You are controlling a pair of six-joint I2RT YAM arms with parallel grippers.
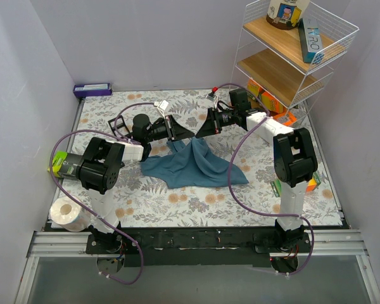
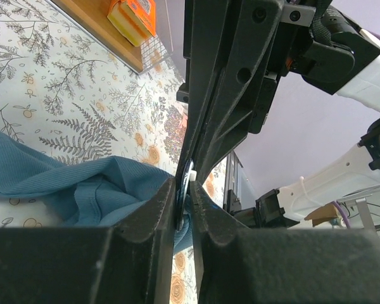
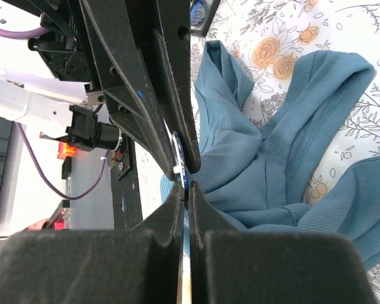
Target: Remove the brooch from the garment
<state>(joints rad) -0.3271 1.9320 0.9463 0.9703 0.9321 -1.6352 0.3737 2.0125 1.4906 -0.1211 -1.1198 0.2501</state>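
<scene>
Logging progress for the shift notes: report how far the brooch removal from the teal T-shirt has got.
Done: the left gripper and right gripper meet fingertip to fingertip, lifting the soft teal-blue T-shirt into a peak. In hand: the right is shut and the left slightly open on the small dark blue, silvery-edged round brooch, seen edge-on. Left: cloth reaches the pinch, so pulling it free remains.

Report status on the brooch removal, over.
Left gripper slightly open and right gripper shut, tip to tip on the brooch. Garment bunched up beneath. Nothing blocking.

There is one shirt, one brooch and one paper roll. Two tools show (left tool, right tool), plus one wire rack.
</scene>
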